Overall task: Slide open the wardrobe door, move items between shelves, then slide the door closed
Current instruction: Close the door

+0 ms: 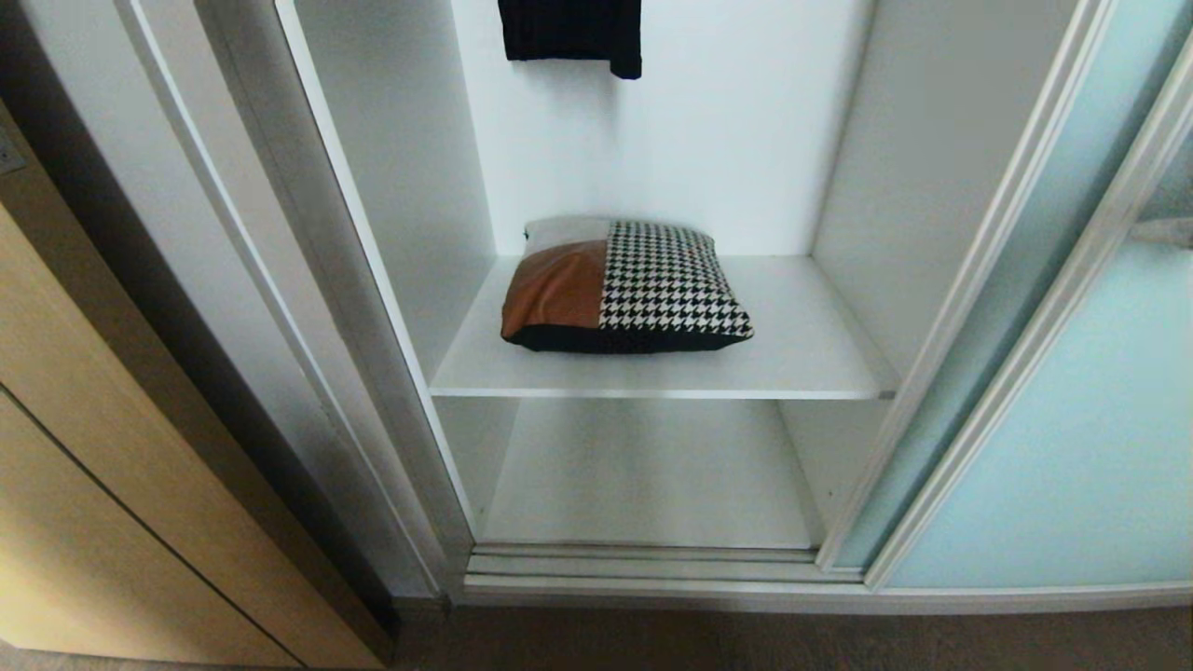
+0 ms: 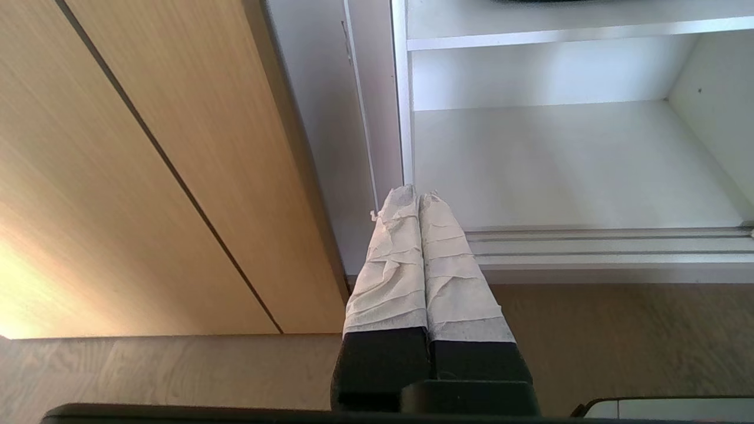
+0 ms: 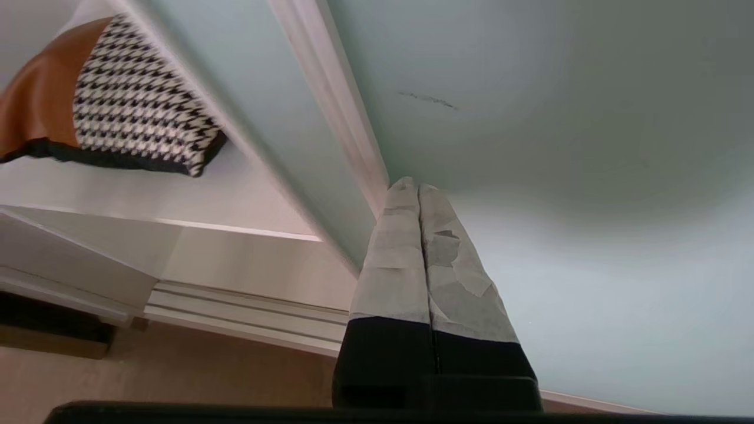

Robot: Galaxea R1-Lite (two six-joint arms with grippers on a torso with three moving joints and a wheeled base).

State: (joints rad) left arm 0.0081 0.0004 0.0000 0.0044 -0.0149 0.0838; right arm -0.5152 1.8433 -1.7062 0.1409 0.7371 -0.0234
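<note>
**Wardrobe open, cushion on upper shelf, both grippers clenched empty**

Nearest: R gripper (image 3: 418,187), taped fingers pressed together w/ nothing between them, tip close to the sliding wardrobe door (image 3: 559,176) by its pale frame strip (image 3: 330,100); can't tell if it touches. L gripper (image 2: 418,194) likewise clenched, empty, held high over the brown floor (image 2: 618,335) in front of the bottom track (image 2: 589,247), next to the light wooden door (image 2: 147,176). Only the R gripper's tip shows in head view.

Further in: frosted aqua door (image 1: 1072,447) sits slid to the right, wardrobe interior exposed. Lower shelf (image 1: 652,475) bare. Above it, upper shelf (image 1: 802,354) carries the cushion (image 1: 624,289), lying flat, left-of-centre, tan part left, houndstooth part right, black edge facing front.

Cushion vs grippers: well apart from both. From R wrist cam the cushion (image 3: 100,100) lies beyond the door frame, inside the wardrobe.

Farthest: small black garment (image 1: 570,33) hanging at top against the white back wall.
</note>
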